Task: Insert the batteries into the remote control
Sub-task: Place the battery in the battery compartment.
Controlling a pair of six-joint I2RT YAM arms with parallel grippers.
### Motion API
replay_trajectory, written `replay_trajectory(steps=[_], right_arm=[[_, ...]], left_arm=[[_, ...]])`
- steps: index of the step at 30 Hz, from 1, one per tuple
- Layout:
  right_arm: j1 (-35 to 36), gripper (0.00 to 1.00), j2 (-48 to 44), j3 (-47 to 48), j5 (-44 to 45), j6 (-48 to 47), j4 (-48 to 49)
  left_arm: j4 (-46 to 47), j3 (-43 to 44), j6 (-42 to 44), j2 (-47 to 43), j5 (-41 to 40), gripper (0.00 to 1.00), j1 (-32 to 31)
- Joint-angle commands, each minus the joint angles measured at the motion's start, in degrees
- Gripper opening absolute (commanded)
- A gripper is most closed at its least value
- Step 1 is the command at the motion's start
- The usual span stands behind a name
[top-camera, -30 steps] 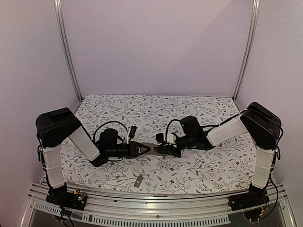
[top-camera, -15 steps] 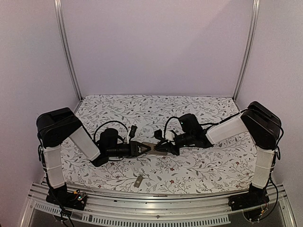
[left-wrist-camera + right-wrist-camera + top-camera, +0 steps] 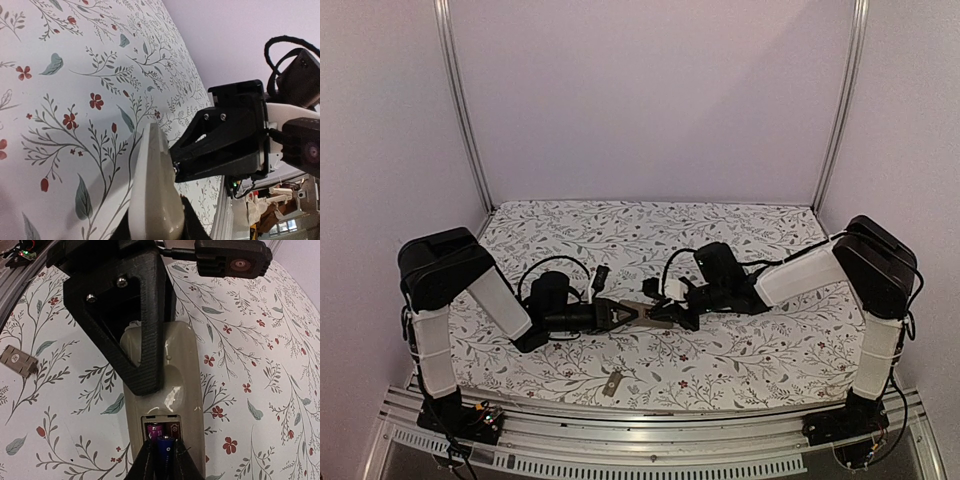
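**A:** Quick, where's your remote control (image 3: 182, 375)?

**B:** Mid-table (image 3: 740, 360), grey-tan underside up. Your left gripper (image 3: 623, 314) has its jaws clamped on one end.

**A:** And your right gripper (image 3: 161, 458)?

**B:** Jaws pinched on a battery (image 3: 165, 445), its tip at the open compartment (image 3: 172, 429). A second battery (image 3: 154, 430) sits inside. The cover piece (image 3: 17, 360) lies apart on the table.

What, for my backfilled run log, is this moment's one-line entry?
left pincer: shut on slim grey-tan plastic remote control | right pincer: shut on blue-purple cylindrical battery at open bay | other battery: in bay
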Motion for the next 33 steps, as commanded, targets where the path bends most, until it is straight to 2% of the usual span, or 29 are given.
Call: replay_trajectory(steps=[1, 3, 10, 17, 24, 33], right_arm=[[0.8, 0.10, -0.8, 0.7, 6.7, 0.8, -4.0], [0.8, 0.06, -1.2, 1.1, 6.6, 1.1, -4.2], [0.8, 0.00, -1.3, 3.2, 7.4, 0.8, -8.6], [0.8, 0.00, -2.8, 5.9, 5.1, 1.9, -10.8], [0.8, 0.00, -6.4, 4.9, -2.2, 3.8, -2.7], [0.8, 0.00, -4.9, 1.3, -8.7, 2.5, 6.4]], left_arm=[[-3.9, -0.7, 0.8, 1.9, 2.1, 0.00, 0.0], [-4.0, -0.8, 0.9, 1.9, 2.1, 0.00, 0.0], [-3.7, -0.8, 0.8, 2.0, 2.1, 0.00, 0.0], [-4.0, -0.7, 0.8, 2.0, 2.2, 0.00, 0.1], [-3.5, -1.0, 0.3, 1.9, 1.9, 0.00, 0.0], [-3.9, -0.9, 0.1, 1.9, 1.7, 0.00, 0.0]])
